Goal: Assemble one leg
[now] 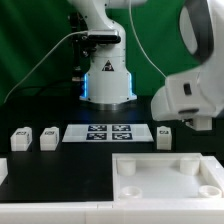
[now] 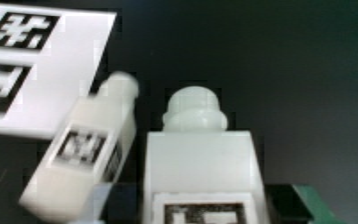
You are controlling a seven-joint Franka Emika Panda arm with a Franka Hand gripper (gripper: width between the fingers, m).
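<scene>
With the jaws closed on it, the small white plastic square-sectioned leg [image 2: 202, 165] lies centred beneath the wrist. Keep hold of it, sparing the tilted white neighbouring post [image 2: 83, 150] just beside.

A small white plastic square-sectioned leg [image 2: 197, 165], tag up, is held in the gripper [image 1: 194, 122]; a second leg [image 2: 83, 150] lies tilted beside it.

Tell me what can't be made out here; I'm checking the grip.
Hand: exterior view, blurred against the arm.
Leg: wrist view, tag blurred, end cut by the picture's edge.
Panel: exterior view, cut by the bottom edge.
</scene>
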